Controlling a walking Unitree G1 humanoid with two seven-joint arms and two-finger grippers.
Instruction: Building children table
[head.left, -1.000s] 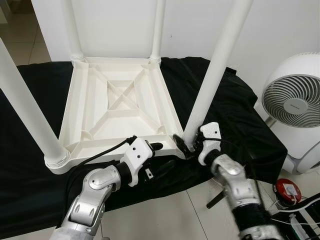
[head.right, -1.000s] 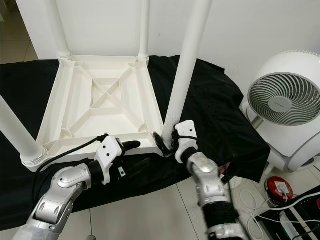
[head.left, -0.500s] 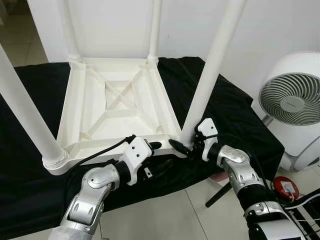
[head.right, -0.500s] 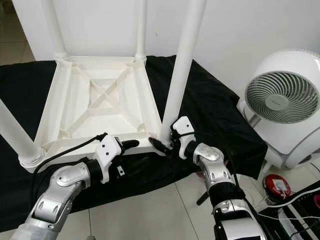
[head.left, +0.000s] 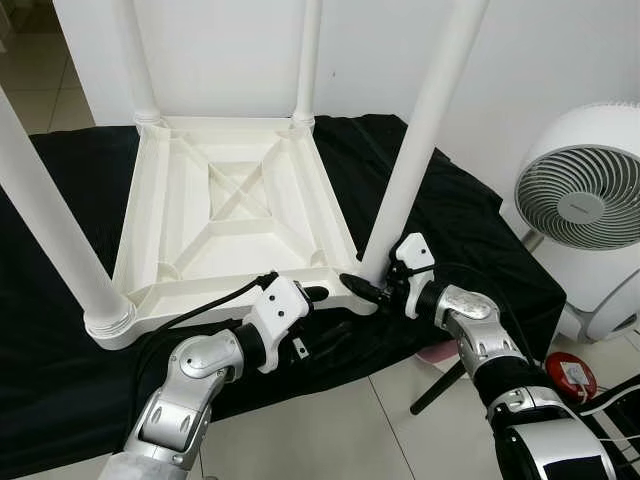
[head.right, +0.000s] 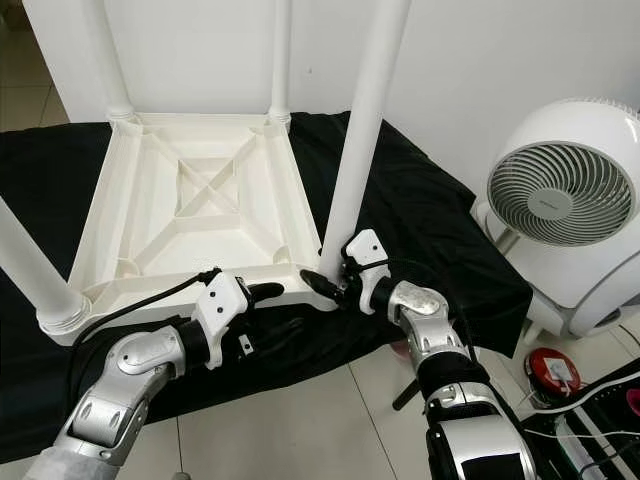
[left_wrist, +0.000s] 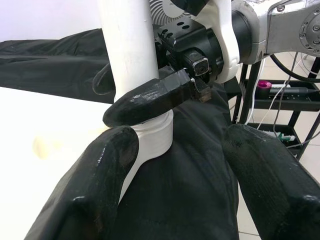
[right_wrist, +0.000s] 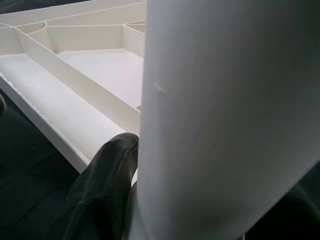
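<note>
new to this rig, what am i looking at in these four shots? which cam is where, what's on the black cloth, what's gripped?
A humanoid robot is seen from its own cameras. Two views come from its head, looking down; two come from its wrists, looking along the black fingers. On the black cloth lies an upside-down white children's table with four legs standing up. The right gripper is closed around the base of the near right leg. The left gripper is open at the table's near edge, holding nothing. A white fan stands to the right.
</note>
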